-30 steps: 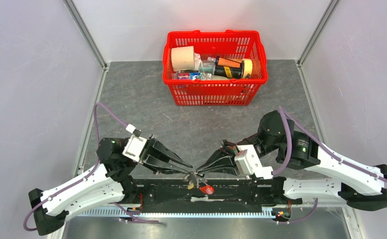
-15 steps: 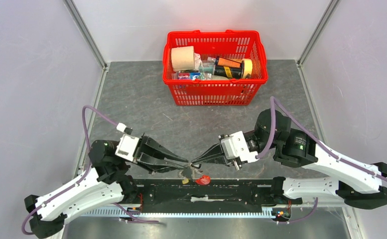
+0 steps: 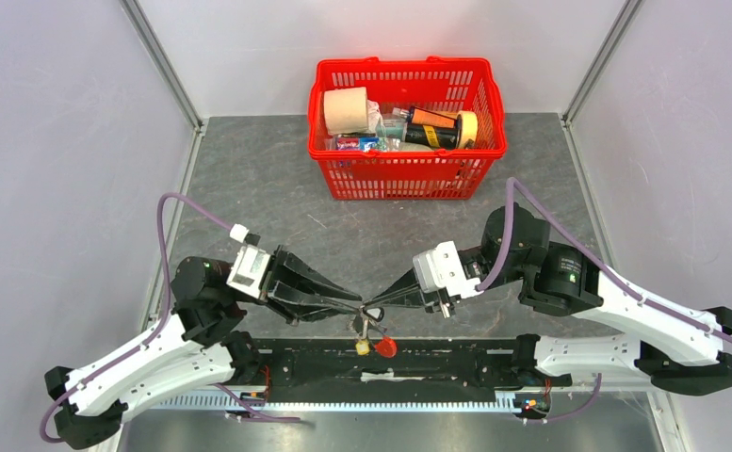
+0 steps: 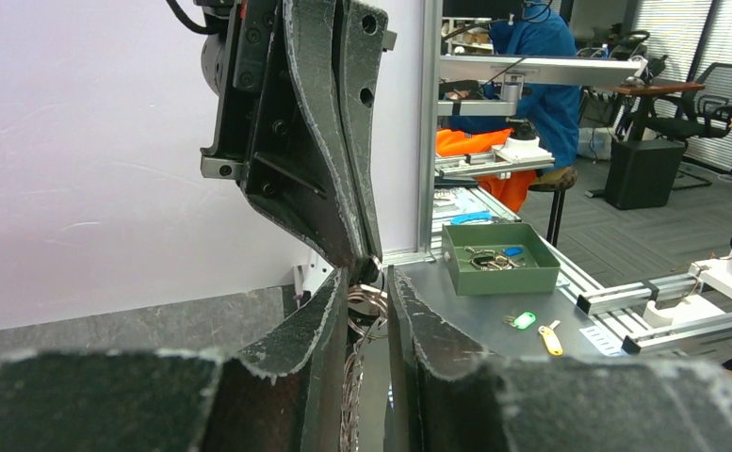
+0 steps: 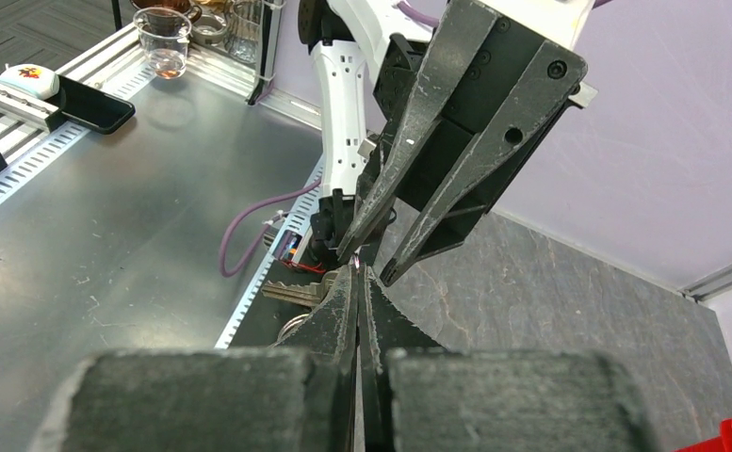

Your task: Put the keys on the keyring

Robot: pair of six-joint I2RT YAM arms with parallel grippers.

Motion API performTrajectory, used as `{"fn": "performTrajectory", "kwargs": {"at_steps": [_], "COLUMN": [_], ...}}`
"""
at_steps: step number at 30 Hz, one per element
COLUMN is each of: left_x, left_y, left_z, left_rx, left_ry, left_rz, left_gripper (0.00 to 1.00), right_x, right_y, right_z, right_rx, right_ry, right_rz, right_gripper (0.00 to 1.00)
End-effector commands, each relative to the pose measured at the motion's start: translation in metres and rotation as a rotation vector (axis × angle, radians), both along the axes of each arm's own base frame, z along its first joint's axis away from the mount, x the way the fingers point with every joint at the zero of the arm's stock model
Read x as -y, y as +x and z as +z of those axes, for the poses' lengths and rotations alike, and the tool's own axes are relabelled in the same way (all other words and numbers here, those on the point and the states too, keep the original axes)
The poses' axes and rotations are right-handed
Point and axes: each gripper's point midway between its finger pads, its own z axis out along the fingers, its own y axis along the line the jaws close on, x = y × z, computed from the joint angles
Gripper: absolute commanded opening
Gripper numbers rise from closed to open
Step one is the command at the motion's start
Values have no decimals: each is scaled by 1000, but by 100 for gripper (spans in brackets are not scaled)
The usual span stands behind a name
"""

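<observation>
Moved: both grippers have drawn back from the near rail toward the middle of the table (image 3: 277,188), tips still meeting. The right wrist has turned a little, and the dangling bundle has come along with them.
Left gripper (image 3: 356,306): jaws stand partly apart. In its wrist view the silvery coil (image 4: 350,377) runs down through the gap. I cannot tell whether the coil is squeezed or merely straddled.
Right gripper (image 3: 372,307): closed tight, its tips pushed in between the left jaws. A thin metal loop sits right at the tips, but whether it is pinched is too small to tell.
Keyring (image 3: 385,347): hangs just below the meeting tips. The red and the yellow key heads dangle side by side over the black base rail.
Keys (image 5: 294,292): flat metal blades, probably the keys, show just below and left of the right gripper's tips, close to the ring. Their head colours are red and yellow.
Step in hand: likely threading a key onto the ring, with one claw steadying and the other feeding.
Doing it well: keep the ring still and taut, move only one arm, and feed along the wire's curve in small, slow motions.
Risk: a slip would probably drop the whole bundle onto the rail.
</observation>
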Motion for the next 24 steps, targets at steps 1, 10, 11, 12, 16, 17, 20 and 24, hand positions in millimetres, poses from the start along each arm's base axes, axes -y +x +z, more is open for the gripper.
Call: {"fn": "performTrajectory", "kwargs": {"at_steps": [1,10,11,12,16,17,20,24], "left_x": [-6,-3,-3,-3,-2,-2,-1,0], "left_y": [-2,-1,-1,-1,0,0,0,1], "left_z": [19,19,18,18,18,18,17,17], "left_rx": [48,40,39,39,36,36,35,33], "left_ry": [-47,-40,-38,-38,-36,-36,-33,-30], "left_rz": [22,13,12,13,14,14,13,13], "left_gripper": [28,23,23,22,17,15,7,2], "right_x": [5,4,3,3,3,3,3,3], "right_y": [-1,1,1,1,1,1,1,0], "right_z": [27,30,30,30,32,32,31,32], "right_rx": [7,-6,-8,-9,-10,-10,-12,-16], "right_ry": [64,65,67,67,71,70,70,70], "right_rz": [-13,-25,-26,-25,-28,-27,-27,-26], "right_gripper": [0,0,0,0,0,0,0,0]}}
